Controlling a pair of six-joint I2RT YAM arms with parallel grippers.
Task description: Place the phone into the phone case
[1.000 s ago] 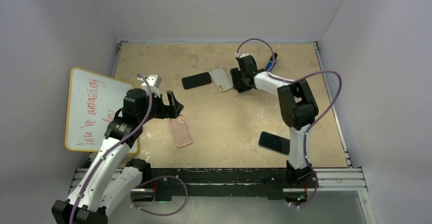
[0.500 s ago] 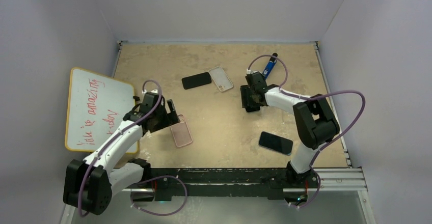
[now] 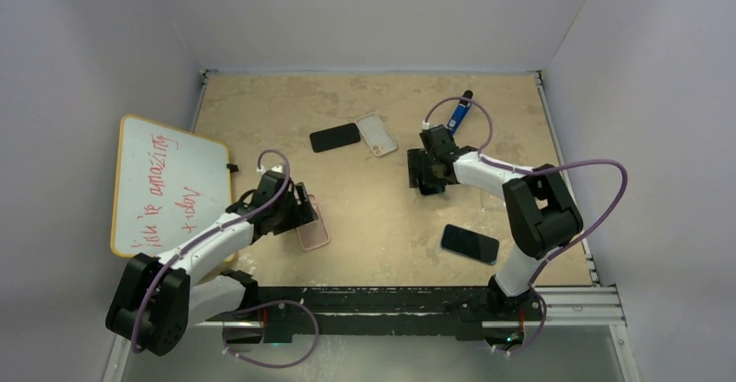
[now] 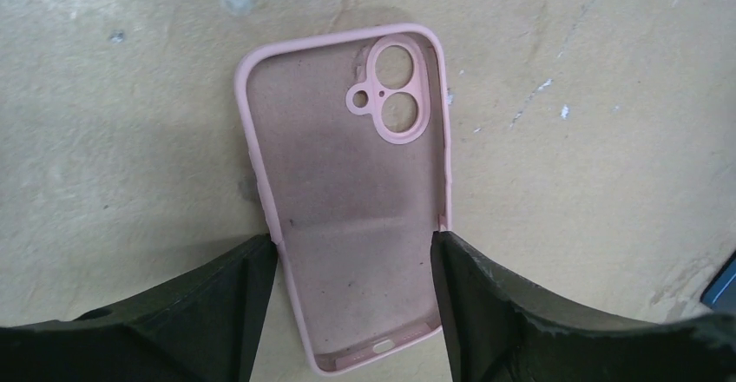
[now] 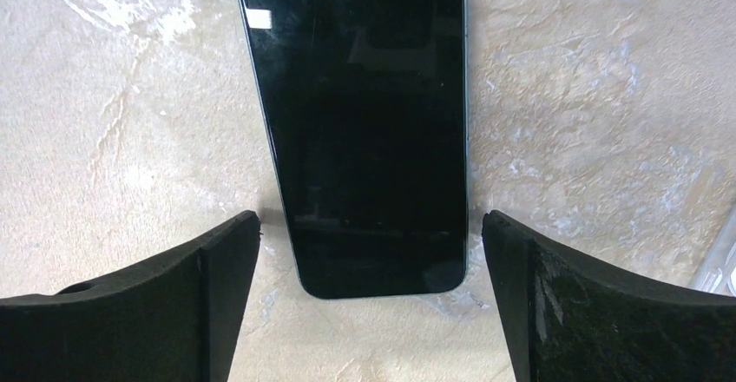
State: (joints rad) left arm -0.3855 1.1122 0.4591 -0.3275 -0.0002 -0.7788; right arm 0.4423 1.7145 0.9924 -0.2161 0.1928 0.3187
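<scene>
A pink phone case (image 4: 347,191) lies open side up on the table, camera cut-out at its far end. It also shows in the top view (image 3: 314,233). My left gripper (image 4: 354,239) is low over its near half, the fingertips touching both long edges, closing on it (image 3: 302,213). In the right wrist view a black phone (image 5: 369,121) lies screen up, its near end between the spread fingers of my right gripper (image 5: 371,217), untouched. The top view shows that gripper (image 3: 423,178) at table centre right, with one black phone (image 3: 335,136) far left of it and another (image 3: 469,243) nearer.
A clear phone case (image 3: 377,134) lies beside the far phone. A blue pen (image 3: 458,111) lies at the back right. A whiteboard (image 3: 165,187) with red writing leans at the left. White walls enclose the table (image 3: 382,217) on three sides.
My left gripper has moved right and down onto the pink case and closed in on its edges. My right gripper has pulled back from the clear case toward the table centre.
</scene>
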